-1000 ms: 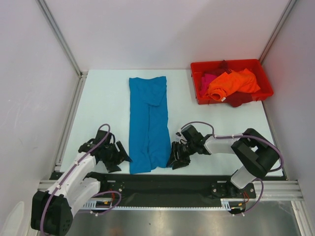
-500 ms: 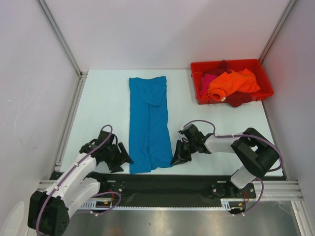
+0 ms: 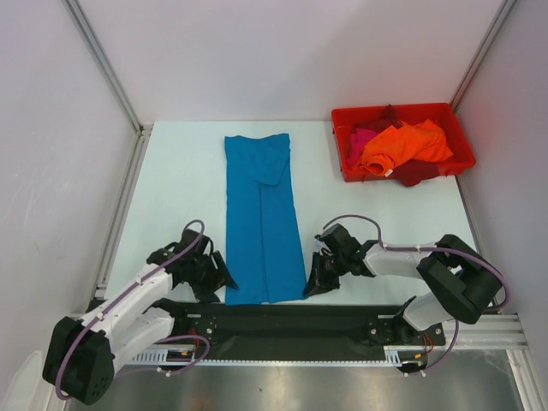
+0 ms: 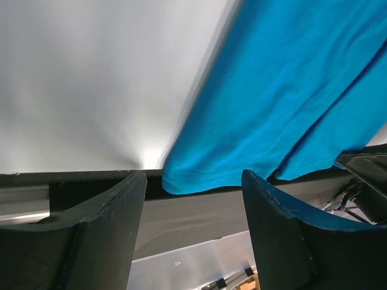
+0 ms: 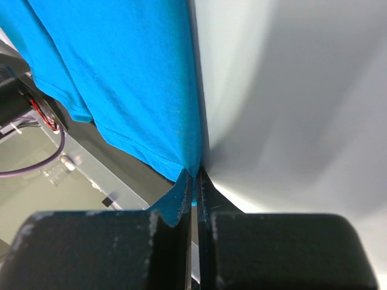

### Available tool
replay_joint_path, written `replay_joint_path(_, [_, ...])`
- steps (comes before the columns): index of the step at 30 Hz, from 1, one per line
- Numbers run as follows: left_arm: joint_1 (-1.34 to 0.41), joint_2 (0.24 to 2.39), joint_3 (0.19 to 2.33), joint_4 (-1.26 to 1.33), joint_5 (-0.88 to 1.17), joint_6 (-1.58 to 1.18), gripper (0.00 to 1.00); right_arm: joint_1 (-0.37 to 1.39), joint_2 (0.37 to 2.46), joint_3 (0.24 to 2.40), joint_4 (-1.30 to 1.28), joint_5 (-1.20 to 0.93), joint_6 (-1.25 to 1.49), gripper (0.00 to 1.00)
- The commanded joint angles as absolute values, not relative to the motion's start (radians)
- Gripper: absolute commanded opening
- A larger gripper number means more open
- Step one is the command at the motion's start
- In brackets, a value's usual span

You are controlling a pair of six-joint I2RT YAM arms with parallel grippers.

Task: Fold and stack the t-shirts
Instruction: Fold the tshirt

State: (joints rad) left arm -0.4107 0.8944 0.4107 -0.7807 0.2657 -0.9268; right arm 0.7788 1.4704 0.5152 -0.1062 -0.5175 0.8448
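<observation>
A teal-blue t-shirt (image 3: 261,223) lies folded into a long strip down the middle of the table, its hem at the near edge. My right gripper (image 3: 312,287) is shut on the hem's right corner; the wrist view shows blue cloth (image 5: 181,199) pinched between the closed fingers. My left gripper (image 3: 224,280) stands open just left of the hem's left corner (image 4: 181,181), which lies in line with the gap ahead of the fingertips, not touching either finger. Other t-shirts, orange (image 3: 402,145), pink and dark red, lie heaped in the red bin.
The red plastic bin (image 3: 467,163) stands at the back right of the table. A black rail (image 3: 282,321) runs along the near edge under the hem. Metal frame posts and white walls close in both sides.
My right gripper has shut on the hem's right corner and drawn it toward the near edge, straightening the strip. My left gripper has crept right toward the left corner, staying open.
</observation>
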Motion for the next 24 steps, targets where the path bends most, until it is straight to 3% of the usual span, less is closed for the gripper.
replay_joint_path(1, [-0.431, 0.897, 0.394, -0.787, 0.244, -0.977, 0.70, 0.784, 1.491, 0.492, -0.095, -0.495, 0.864, 0.00])
replay_joint_path(8, [-0.439, 0.874, 0.348, -0.785, 0.244, -1.041, 0.67, 0.787, 1.520, 0.502, -0.075, -0.509, 0.859, 0.00])
replay_joint_path(9, [-0.442, 0.873, 0.344, -0.787, 0.244, -1.046, 0.62, 0.785, 1.519, 0.500, -0.075, -0.506, 0.856, 0.00])
replay_joint_path(16, [-0.463, 0.887, 0.322, -0.744, 0.245, -1.074, 0.53, 0.784, 1.522, 0.497, -0.087, -0.509, 0.838, 0.00])
replay_joint_path(20, [-0.472, 0.919, 0.325, -0.707, 0.250, -1.075, 0.43, 0.784, 1.516, 0.503, -0.101, -0.511, 0.835, 0.00])
replay_joint_path(23, [-0.476, 0.934, 0.325, -0.680, 0.249, -1.075, 0.32, 0.784, 1.513, 0.508, -0.109, -0.509, 0.827, 0.00])
replay_joint_path(24, [-0.477, 0.934, 0.324, -0.672, 0.244, -1.074, 0.23, 0.782, 1.511, 0.511, -0.115, -0.511, 0.822, 0.00])
